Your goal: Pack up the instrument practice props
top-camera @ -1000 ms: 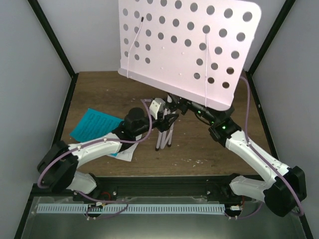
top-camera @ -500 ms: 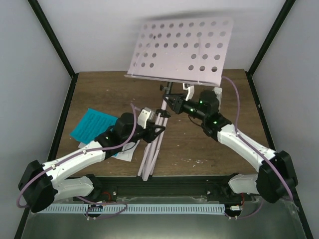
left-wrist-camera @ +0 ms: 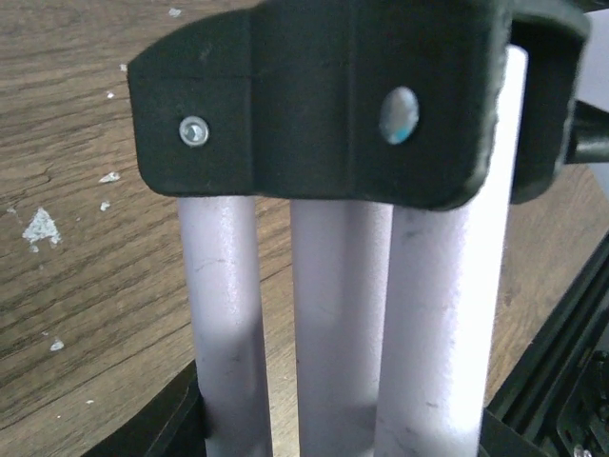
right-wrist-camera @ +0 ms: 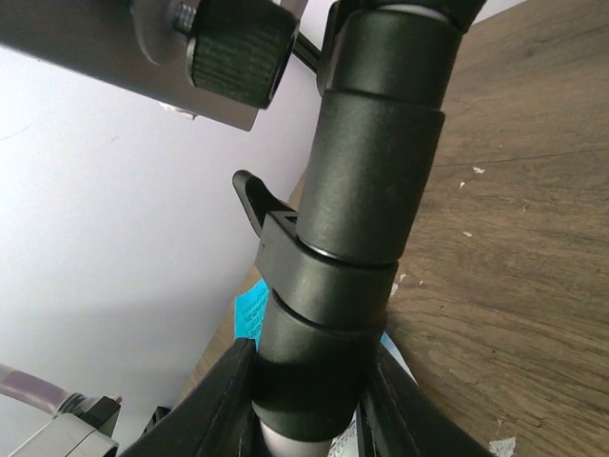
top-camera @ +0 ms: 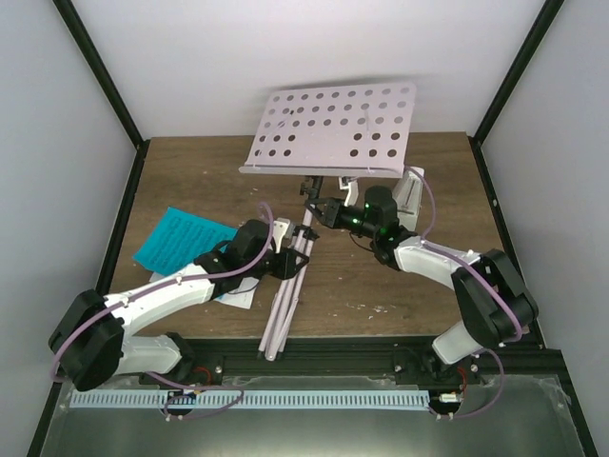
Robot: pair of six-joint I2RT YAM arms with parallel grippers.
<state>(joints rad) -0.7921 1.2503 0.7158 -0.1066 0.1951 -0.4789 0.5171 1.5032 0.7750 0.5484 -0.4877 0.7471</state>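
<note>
The left end effector (top-camera: 285, 260) is clamped across the folded tripod legs (top-camera: 282, 309). In its wrist view three pale tubes fill the gap between its fingers (left-wrist-camera: 166, 438), just below the black leg bracket (left-wrist-camera: 324, 95). The right end effector (top-camera: 328, 211) is closed narrowly round the black centre post (right-wrist-camera: 371, 171), higher up and just under the desk, with a finger (right-wrist-camera: 224, 409) pressed to each side of it.

Both therefore hold the same thing, the pale pink music stand (top-camera: 333, 129), at two heights. Its long axis runs from the leg tips at the near edge of the counter (top-camera: 190, 171), up and away to the perforated desk at the far middle. It leans slightly, so the feet sit left of the post. The left grip lies nearer and lower, the right grip farther and higher.

To my eye, any laying-down or folding has to swing along that near-far line, with the two grips moving together.

The teal booklet (top-camera: 181, 238) lies flat at the left, close beside the left arm. The white metronome (top-camera: 411, 190) stands far right, just behind the right arm.
</note>
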